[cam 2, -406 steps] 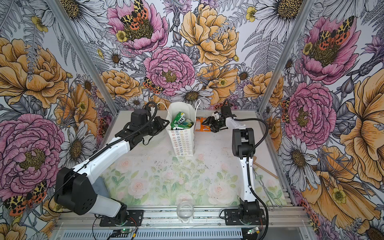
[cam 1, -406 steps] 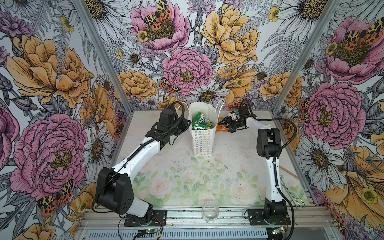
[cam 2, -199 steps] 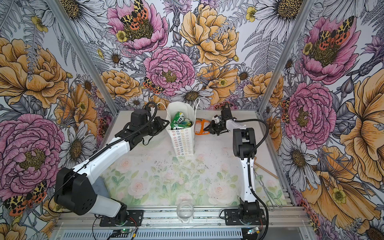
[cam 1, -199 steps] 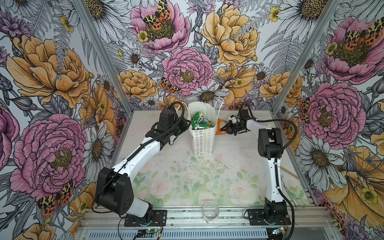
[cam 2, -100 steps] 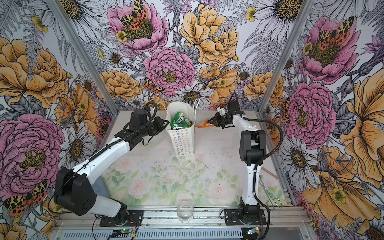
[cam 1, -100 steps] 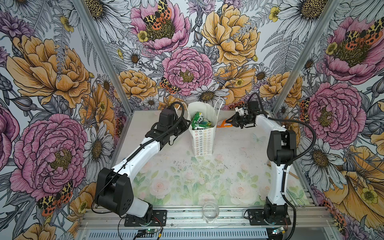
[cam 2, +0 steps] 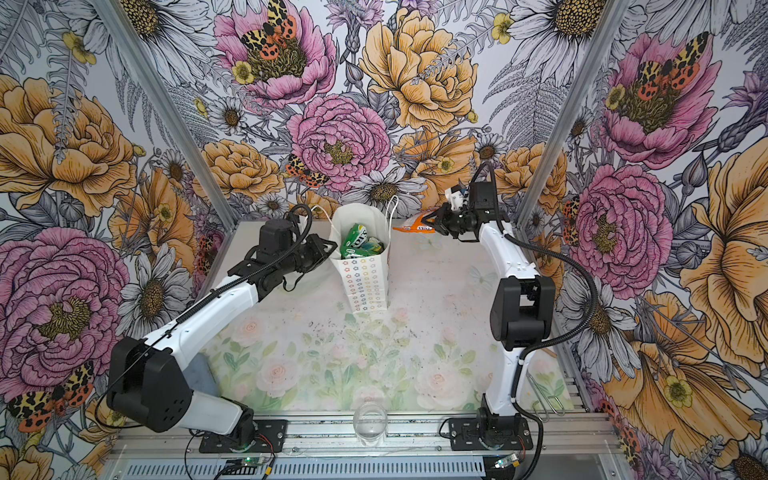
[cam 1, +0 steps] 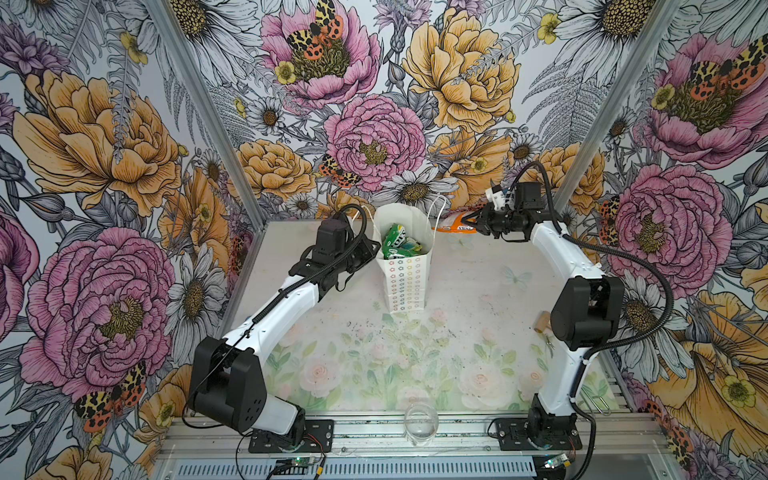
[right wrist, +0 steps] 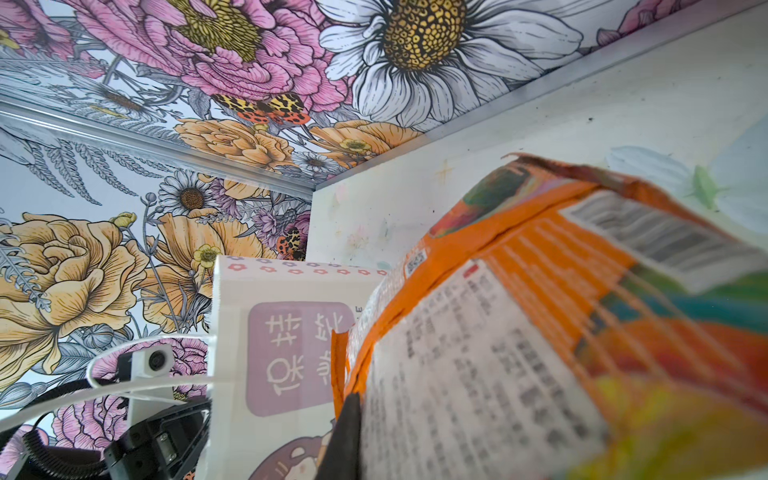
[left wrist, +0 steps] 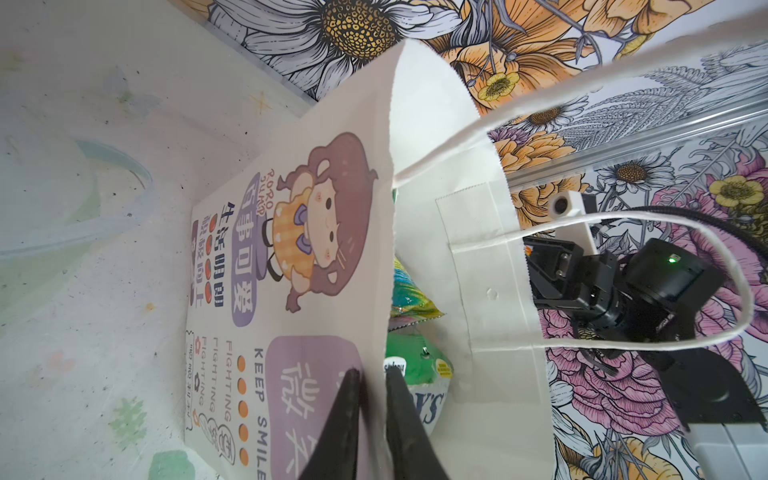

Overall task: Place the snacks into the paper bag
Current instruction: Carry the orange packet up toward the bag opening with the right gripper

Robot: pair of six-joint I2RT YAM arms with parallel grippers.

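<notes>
A: All round, floral-papered walls; below, a pale flower-print table (cam 1: 457,299). What's changed?
B: The right gripper (cam 1: 478,222) has risen off the far table, clamped on the glossy orange snack packet (cam 1: 455,224), now aloft just right of the tall white paper bag (cam 1: 405,282).
A: Left arm?
B: Unmoved, stretched forward. The left gripper (left wrist: 370,374) pinches the bag's left rim. Inside lie green packets (cam 1: 397,245).
</notes>
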